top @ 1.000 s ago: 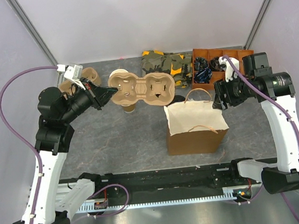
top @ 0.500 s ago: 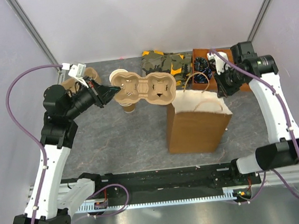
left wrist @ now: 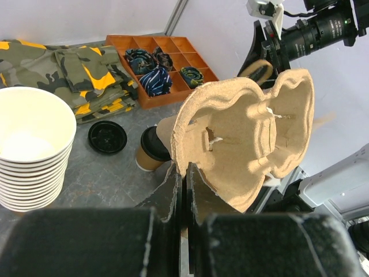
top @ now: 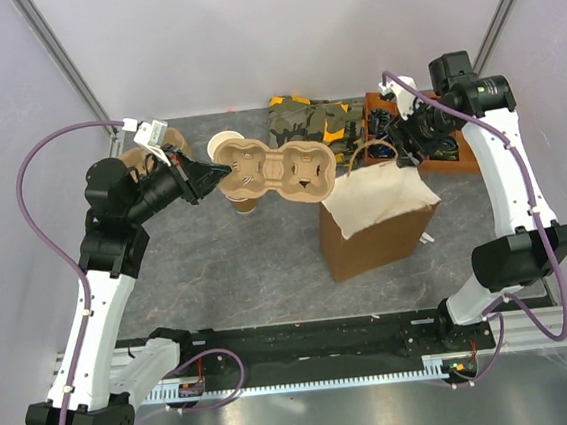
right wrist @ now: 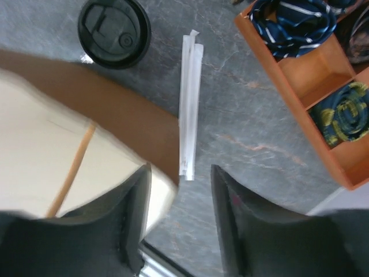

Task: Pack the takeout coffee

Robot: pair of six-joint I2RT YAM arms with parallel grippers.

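Observation:
The takeout coffee (left wrist: 151, 151), a small brown cup with a black lid, stands on the table under the held carrier; the carrier hides it from above. My left gripper (top: 203, 177) (left wrist: 184, 173) is shut on the rim of a moulded cardboard cup carrier (top: 274, 170) (left wrist: 248, 133), held in the air. The brown paper bag (top: 380, 218) (right wrist: 63, 133) leans, mouth up, its handle (top: 363, 155) near my right gripper (top: 405, 149) (right wrist: 180, 173). That gripper is open, the bag's blurred edge beside its left finger, nothing clamped.
A stack of lidless paper cups (left wrist: 31, 150) (top: 223, 143) and a loose black lid (left wrist: 107, 137) (right wrist: 114, 32) sit near the coffee. A wrapped straw (right wrist: 189, 104) lies on the table. Camouflage cloth (top: 315, 119) and an orange divided tray (top: 449, 156) (right wrist: 311, 75) line the back.
My right arm swung back toward the bag's handle; its jaws closed and have opened again. The bag stood taller, then shifted right and tilted. The left arm and carrier barely moved.

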